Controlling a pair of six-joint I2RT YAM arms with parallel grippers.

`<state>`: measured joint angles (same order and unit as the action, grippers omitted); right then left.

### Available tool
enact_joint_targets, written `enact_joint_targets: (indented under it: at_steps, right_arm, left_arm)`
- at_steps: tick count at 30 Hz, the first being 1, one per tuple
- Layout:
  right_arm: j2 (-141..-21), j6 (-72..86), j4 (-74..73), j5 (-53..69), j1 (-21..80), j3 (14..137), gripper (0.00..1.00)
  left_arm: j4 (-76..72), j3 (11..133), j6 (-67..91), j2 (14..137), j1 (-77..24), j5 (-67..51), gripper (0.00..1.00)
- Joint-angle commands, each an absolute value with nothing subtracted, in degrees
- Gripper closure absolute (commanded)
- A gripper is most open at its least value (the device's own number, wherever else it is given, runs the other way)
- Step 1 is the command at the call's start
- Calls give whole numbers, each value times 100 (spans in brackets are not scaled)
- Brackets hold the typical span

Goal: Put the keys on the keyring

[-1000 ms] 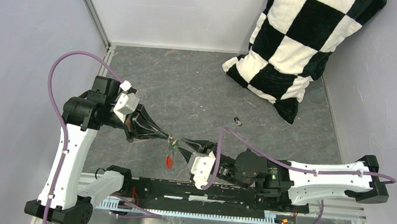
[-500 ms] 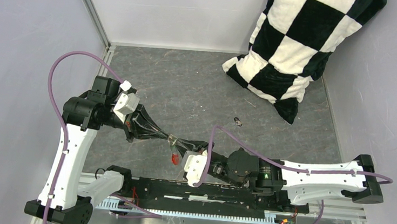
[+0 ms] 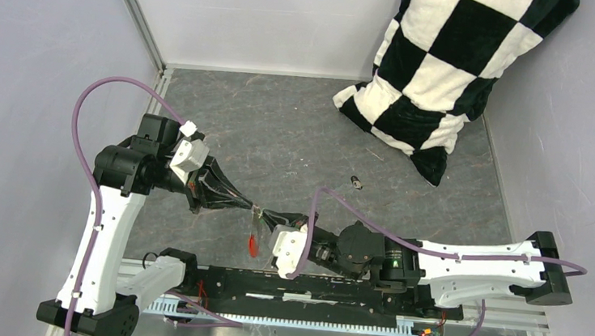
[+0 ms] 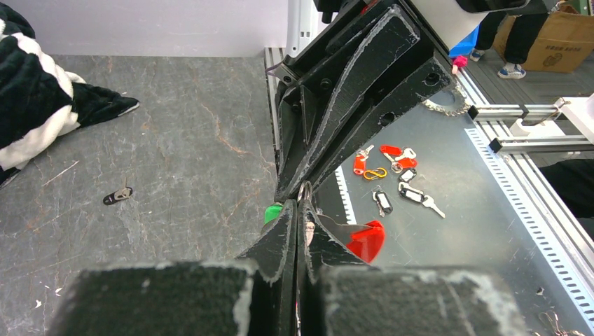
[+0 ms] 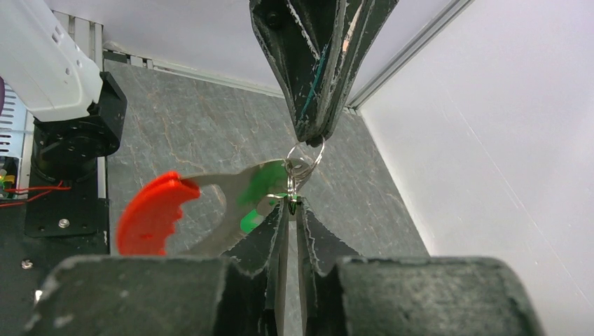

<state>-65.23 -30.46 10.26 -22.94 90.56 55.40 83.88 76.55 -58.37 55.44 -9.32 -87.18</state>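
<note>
My left gripper (image 4: pixel 298 206) pinches the thin silvery metal keyring (image 5: pixel 305 152); my right gripper (image 5: pixel 293 204) is nearly closed, grip unclear. The long red plastic key (image 5: pixel 150 212) and short green key (image 5: pixel 260 183) seem threaded already. The small dark metal key (image 3: pixel 355 182) lies loose at 2 o'clock.

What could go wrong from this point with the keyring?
The left fingers and right fingers meet tip to tip at the keyring in mid-air; any sideways pull could slip it free, dropping the red key and green key hanging from it. The dark key lies on the table; fetching it means one arm letting go.
</note>
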Motion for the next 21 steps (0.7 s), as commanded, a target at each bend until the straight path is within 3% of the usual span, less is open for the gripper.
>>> enact_joint_targets:
  at_steps: [1,6,21]
  right_arm:
    - [-6541,-3006,1283,-2273,9018,5862,90]
    - [-6475,-2997,1314,-2259,9020,5873,100]
    - [-6245,-3172,861,-2346,9022,6065,100]
  left_arm:
    - [8376,7823,-6090,5492,-918,-9376,98]
    - [8380,7760,-6094,5476,-914,-9370,98]
    - [8391,7568,-6178,5474,-914,-9327,98]
